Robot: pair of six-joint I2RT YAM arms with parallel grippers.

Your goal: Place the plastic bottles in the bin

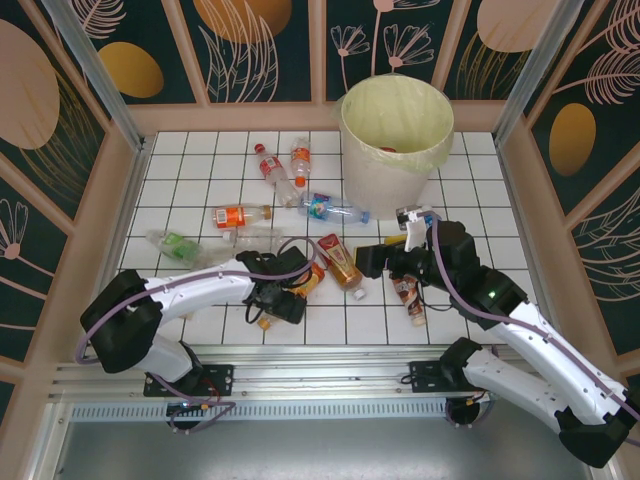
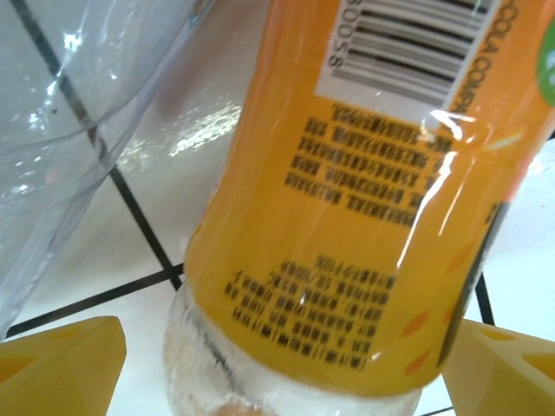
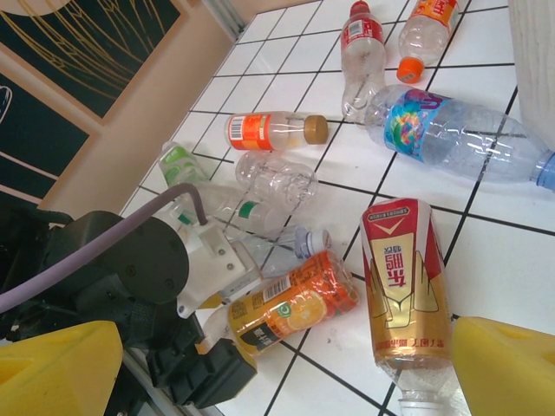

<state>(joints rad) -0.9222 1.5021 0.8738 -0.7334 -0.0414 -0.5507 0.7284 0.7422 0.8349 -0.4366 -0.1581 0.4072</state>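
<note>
An orange-labelled plastic bottle lies on the white tiles. My left gripper stands open around its clear end, one yellow fingertip well off the bottle and the other close beside it. My right gripper hangs open above the tiles with nothing between its fingers. Just left of it lies a red-and-gold bottle. The bin, a pale bucket with a yellowish liner, stands at the back right.
More bottles lie scattered: a blue-labelled one, an orange-labelled one with a brown cap, a red-labelled one, a green-labelled one, a brown one under the right arm. Wooden walls ring the table.
</note>
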